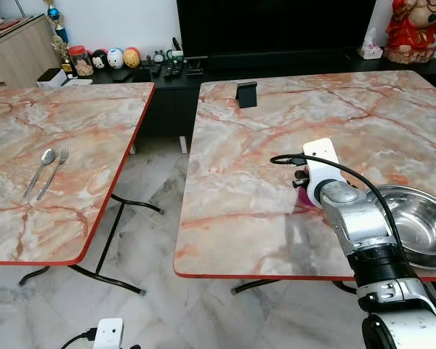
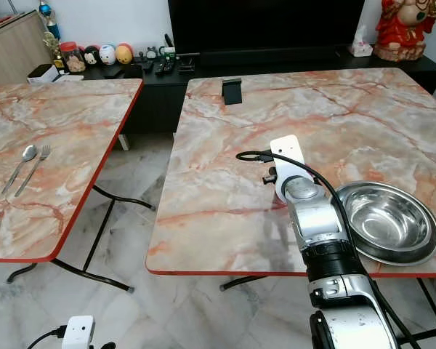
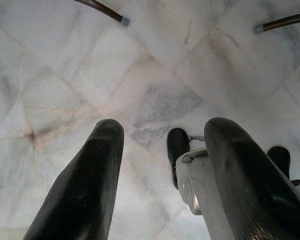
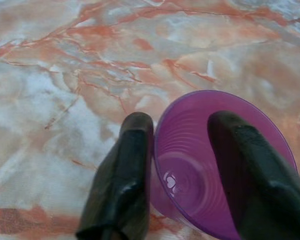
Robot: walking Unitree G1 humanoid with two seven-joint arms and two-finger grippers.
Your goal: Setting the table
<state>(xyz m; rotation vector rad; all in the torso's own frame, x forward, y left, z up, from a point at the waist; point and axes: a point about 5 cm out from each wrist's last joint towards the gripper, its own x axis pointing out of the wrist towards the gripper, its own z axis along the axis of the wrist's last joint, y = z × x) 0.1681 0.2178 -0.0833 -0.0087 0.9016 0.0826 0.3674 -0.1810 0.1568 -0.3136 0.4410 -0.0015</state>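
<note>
from the head camera my right arm's wrist covers nearly all of the purple cup (image 4: 210, 170); i see just a sliver of it. the steel bowl (image 2: 392, 222) runs off the right edge in the left eye view. small figures on the far cabinet (image 1: 116, 58) are too tiny to identify.

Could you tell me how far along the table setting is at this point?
Done: a steel bowl sits on the right table. Under way: the open right gripper straddles the wall of a purple cup over that table, one of its fingers inside. Left: the spoon and fork lie on the other table.
</note>
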